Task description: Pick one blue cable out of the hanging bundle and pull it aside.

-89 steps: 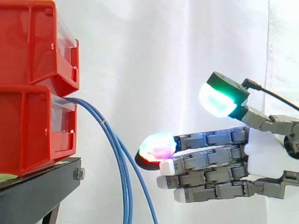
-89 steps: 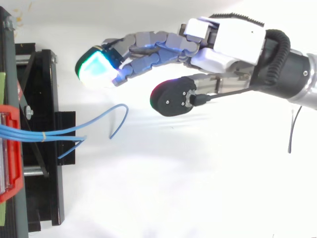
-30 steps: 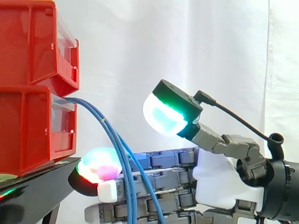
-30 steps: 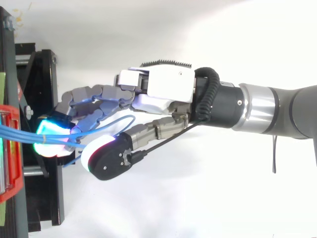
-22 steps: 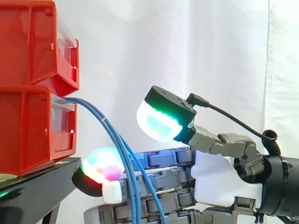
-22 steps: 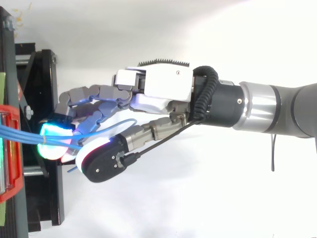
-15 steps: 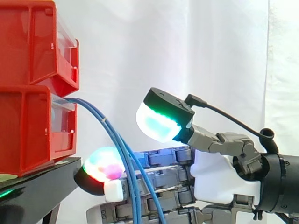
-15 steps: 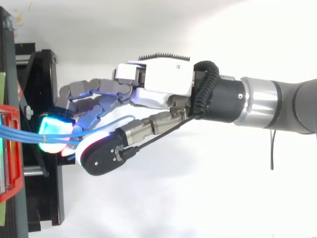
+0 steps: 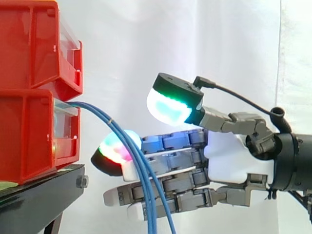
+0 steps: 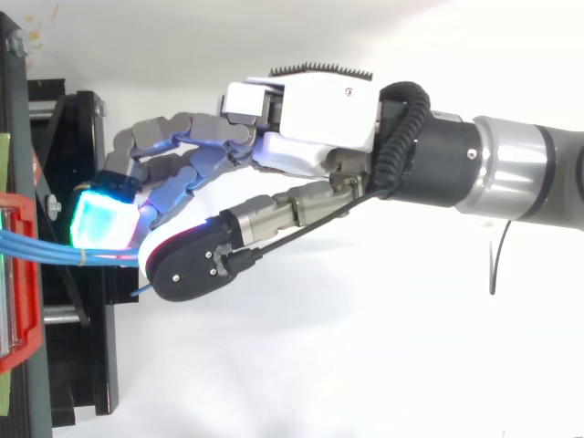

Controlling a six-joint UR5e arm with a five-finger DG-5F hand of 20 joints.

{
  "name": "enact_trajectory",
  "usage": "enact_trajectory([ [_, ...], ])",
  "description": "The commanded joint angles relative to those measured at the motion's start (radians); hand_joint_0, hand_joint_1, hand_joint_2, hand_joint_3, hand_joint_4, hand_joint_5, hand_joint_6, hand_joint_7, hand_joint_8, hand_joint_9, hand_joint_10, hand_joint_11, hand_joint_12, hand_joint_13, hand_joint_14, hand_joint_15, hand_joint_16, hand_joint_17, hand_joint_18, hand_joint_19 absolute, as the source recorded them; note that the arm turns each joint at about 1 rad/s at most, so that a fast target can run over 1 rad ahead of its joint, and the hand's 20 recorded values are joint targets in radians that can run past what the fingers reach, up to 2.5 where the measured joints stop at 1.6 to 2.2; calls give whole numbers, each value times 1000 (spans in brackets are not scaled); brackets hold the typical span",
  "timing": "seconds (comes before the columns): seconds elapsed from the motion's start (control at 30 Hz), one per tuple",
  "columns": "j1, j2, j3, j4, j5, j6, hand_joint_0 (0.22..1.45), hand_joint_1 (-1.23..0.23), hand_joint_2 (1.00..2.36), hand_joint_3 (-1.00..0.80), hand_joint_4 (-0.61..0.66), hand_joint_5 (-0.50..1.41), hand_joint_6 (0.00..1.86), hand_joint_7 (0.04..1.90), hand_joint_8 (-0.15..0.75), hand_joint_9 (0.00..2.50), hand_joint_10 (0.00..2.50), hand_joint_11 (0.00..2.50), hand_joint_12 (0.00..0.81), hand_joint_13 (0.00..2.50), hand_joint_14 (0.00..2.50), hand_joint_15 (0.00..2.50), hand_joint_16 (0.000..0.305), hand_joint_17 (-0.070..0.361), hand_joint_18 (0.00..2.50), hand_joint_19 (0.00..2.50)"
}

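Several thin blue cables (image 9: 97, 113) leave the lower red bin (image 9: 29, 131) and hang down in a curve. They cross in front of my hand's (image 9: 224, 161) straight fingers, touching them. The thumb pad (image 9: 168, 106) glows green and white well above the fingers, clear of the cables. One fingertip (image 9: 113, 150) glows just behind the bundle. From above, the cables (image 10: 46, 245) run from the left edge in between the fingers and the thumb of the hand (image 10: 310, 109). Nothing is pinched; the hand is open.
A second red bin (image 9: 34, 44) is stacked on the lower one, both on a black stand (image 9: 39, 200) at the left. The stand (image 10: 82, 146) lies right under the fingertips in the top view. A white curtain hangs behind.
The hand has risen and drawn back a little to the right, towards the top edge in the top view. The hanging cables have shifted slightly right with the fingers. The thumb stays raised.
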Motion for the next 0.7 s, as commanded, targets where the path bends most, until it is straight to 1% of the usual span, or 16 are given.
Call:
enact_trajectory([
  [0.0,4,14,0,-30,2,-22,572,-725,1014,-289,104,-162,774,922,257,702,12,340,334,393,5,129,45,101,360,297],
  [0.1,6,16,0,-32,3,-29,577,-743,1015,-265,96,-171,806,869,258,699,12,353,334,392,5,142,45,101,360,297],
  [0.13,7,14,0,-32,3,-31,579,-747,1015,-268,96,-172,807,883,258,699,12,353,334,392,5,135,45,101,360,296],
  [0.23,7,16,0,-32,5,-31,583,-764,1015,-275,96,-183,841,852,257,699,14,376,336,406,6,152,45,102,370,305],
  [0.33,9,16,0,-32,5,-31,585,-774,1011,-334,110,-183,864,823,260,716,13,388,339,422,7,166,46,103,390,319],
  [0.43,9,16,0,-32,5,-29,561,-748,1007,-407,113,-178,864,819,268,736,15,397,343,439,7,173,47,105,406,326],
  [0.47,10,16,0,-32,5,-31,553,-740,1005,-429,131,-175,862,802,270,744,13,405,349,448,7,182,47,105,408,333],
  [0.57,9,16,0,-32,8,-31,533,-709,1004,-443,142,-165,816,812,276,757,13,396,353,450,7,185,48,107,414,336],
  [0.6,7,14,0,-27,13,-31,529,-700,1004,-446,141,-156,776,849,275,756,15,396,354,450,7,185,48,108,415,336],
  [0.63,6,13,0,-24,23,-28,526,-698,1004,-445,145,-152,765,856,274,755,13,398,356,450,7,189,48,108,415,336],
  [0.67,6,5,0,-21,34,-23,522,-688,1004,-442,149,-140,714,914,275,754,13,397,358,448,7,188,48,109,415,332],
])
